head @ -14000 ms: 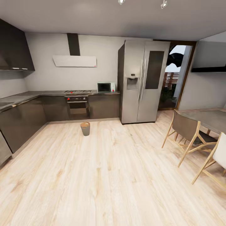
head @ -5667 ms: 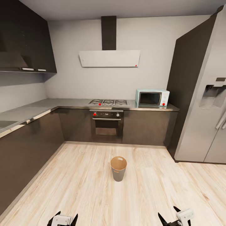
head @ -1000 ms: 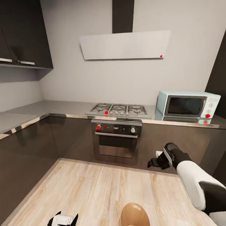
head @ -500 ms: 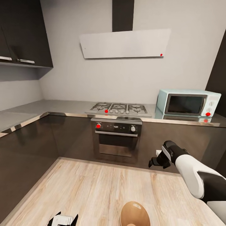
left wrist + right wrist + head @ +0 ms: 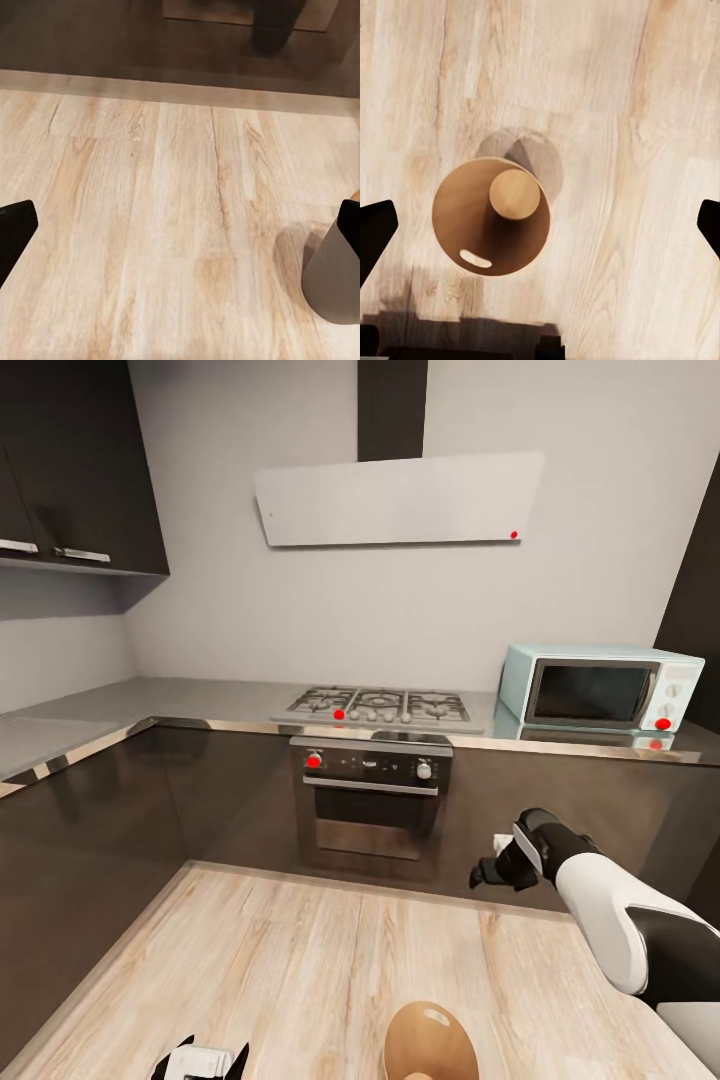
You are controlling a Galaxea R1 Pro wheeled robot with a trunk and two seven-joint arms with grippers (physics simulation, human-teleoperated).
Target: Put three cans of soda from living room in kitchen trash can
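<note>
while the right gripper hangs over the trash can with fingers spread wide and empty, the left gripper sits low, also spread apart

The right arm has a glossy white shell on its forearm, rounded and smooth, with a black segment further back and another white section beyond that. Its wrist is a black rounded collar with a thin white band, ending in the black right gripper. The left gripper has a small white body between two black pointed fingers. In both wrist views, the fingertips are plain matte black.
</note>
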